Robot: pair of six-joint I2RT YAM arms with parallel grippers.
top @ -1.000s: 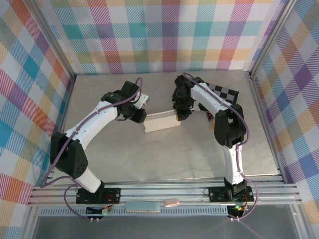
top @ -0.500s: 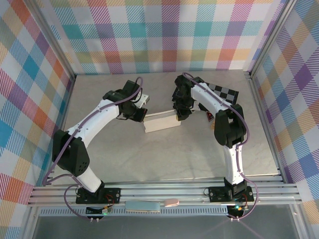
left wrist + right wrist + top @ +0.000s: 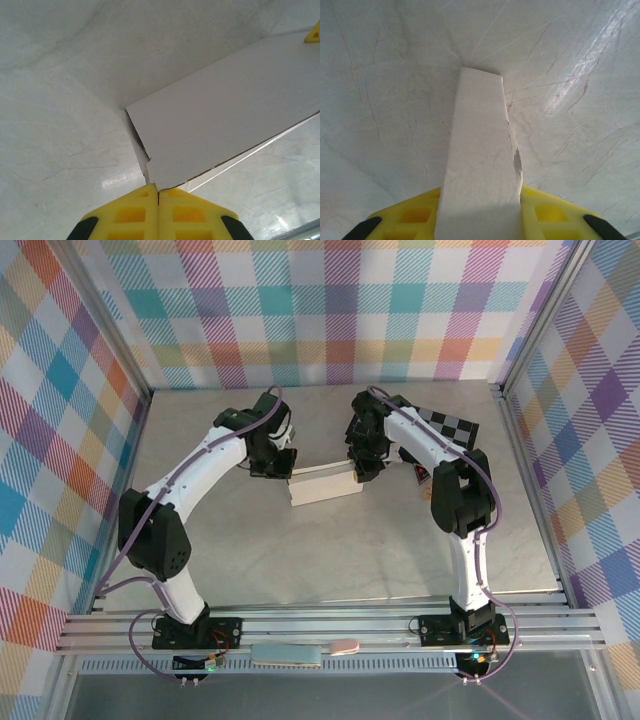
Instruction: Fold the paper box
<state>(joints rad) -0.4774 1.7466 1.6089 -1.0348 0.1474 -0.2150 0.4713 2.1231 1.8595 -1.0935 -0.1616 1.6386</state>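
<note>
left pincer (image 3: 159, 194): jaws are pressing fully together, tips touching the corner of a white flap (image 3: 225, 110); nipping it or not, i cannot tell
right pincer (image 3: 480, 197): clamping narrowly on an upright end of the paper box (image 3: 325, 485)
paper box: lying on the table (image 3: 300, 560) between both pincers
doing it well: probably pushing the flap slowly along its crease while the right is steadying the box
</note>
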